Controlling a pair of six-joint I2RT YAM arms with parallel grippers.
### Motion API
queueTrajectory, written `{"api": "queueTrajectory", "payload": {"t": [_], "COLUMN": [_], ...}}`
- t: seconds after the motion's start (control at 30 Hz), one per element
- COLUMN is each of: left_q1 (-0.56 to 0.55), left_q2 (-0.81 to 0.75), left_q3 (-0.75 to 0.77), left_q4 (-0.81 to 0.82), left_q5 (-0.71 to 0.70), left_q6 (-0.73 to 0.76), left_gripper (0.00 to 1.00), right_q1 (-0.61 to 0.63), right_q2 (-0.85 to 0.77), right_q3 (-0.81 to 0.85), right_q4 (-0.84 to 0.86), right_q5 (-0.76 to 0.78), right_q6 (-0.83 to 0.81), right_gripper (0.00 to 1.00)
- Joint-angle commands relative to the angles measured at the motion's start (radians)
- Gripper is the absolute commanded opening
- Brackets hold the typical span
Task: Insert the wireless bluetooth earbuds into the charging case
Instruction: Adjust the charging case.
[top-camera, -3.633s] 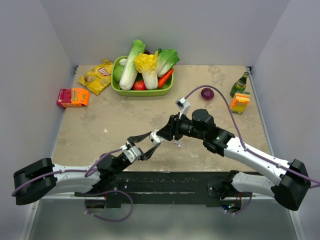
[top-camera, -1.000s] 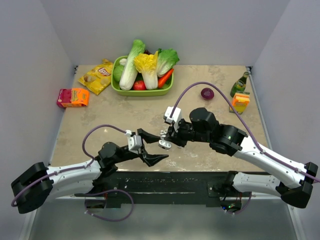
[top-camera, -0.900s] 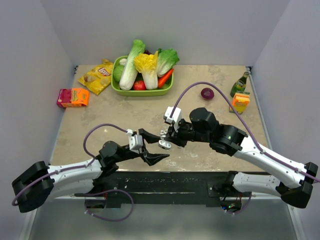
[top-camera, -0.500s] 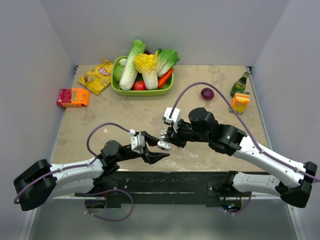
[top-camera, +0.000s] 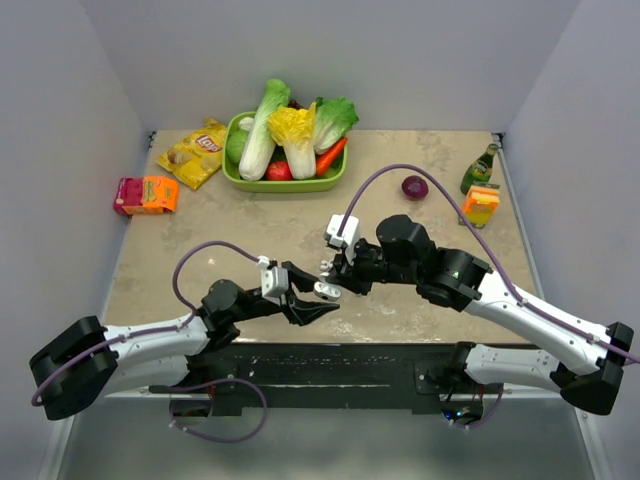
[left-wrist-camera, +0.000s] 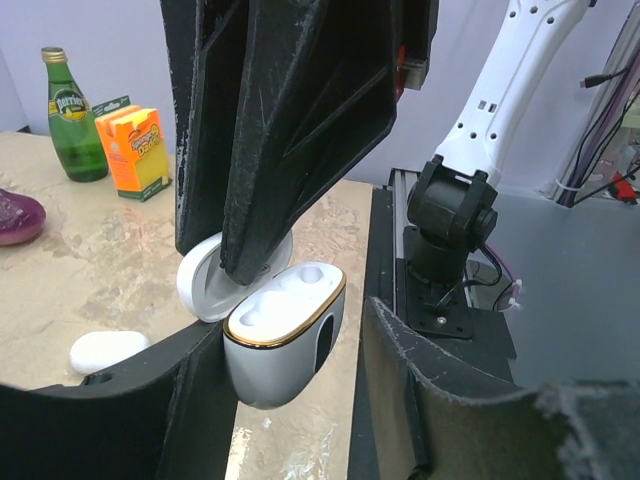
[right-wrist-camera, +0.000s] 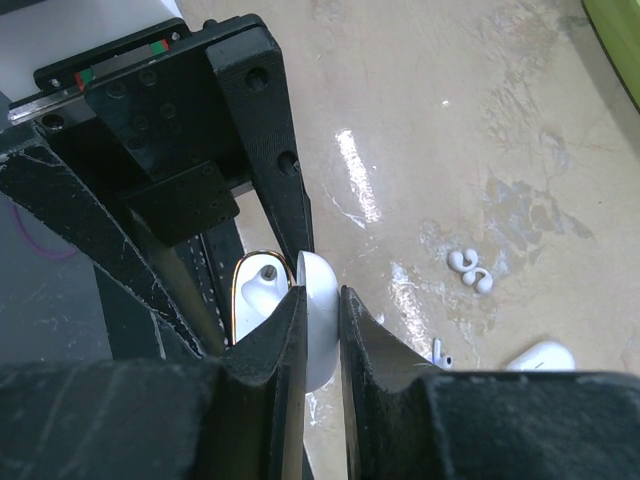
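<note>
The charging case is white with a gold rim and hangs open above the table near its front edge. My right gripper is shut on its lid. The case body shows two empty wells. It sits between the jaws of my left gripper, which is open, with the left finger against the case and a gap on the right. Small white earbuds lie on the table beyond, and one with a stem lies nearer. Some are visible in the top view.
A white rounded piece lies on the table by the earbuds. A green tub of vegetables, a chips bag and a red-orange box sit at the back left. An onion, bottle and carton are at the back right.
My left gripper has moved right, and its open jaws now stand around the case body. My right gripper has taken hold of the lid and moved a little up and sideways.
</note>
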Motion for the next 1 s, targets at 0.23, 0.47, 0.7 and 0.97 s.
{"api": "queueTrajectory", "payload": {"t": [0.23,0.47,0.7,0.97], "left_q1": [0.024,0.033,0.04,0.045], "left_q2": [0.046,0.069,0.09,0.099], "left_q3": [-0.014,-0.016,-0.031,-0.04], "left_q4": [0.184,0.214,0.256,0.284], "left_q5": [0.063,0.071,0.063,0.023], "left_q6": [-0.072,-0.09,-0.108,-0.138], "left_gripper": [0.28,0.12,0.0,0.52], "right_q1": [0.005,0.007,0.01,0.01], "right_q2": [-0.001,-0.006,-0.021,-0.021], "right_q3": [0.018,0.018,0.016,0.021], "right_q4": [0.038,0.037,0.044,0.046], "right_q5": [-0.024,-0.032,-0.041,-0.048], "right_q6": [-0.002,-0.002,-0.002,-0.002], "right_gripper": [0.0,0.0,0.0,0.0]}}
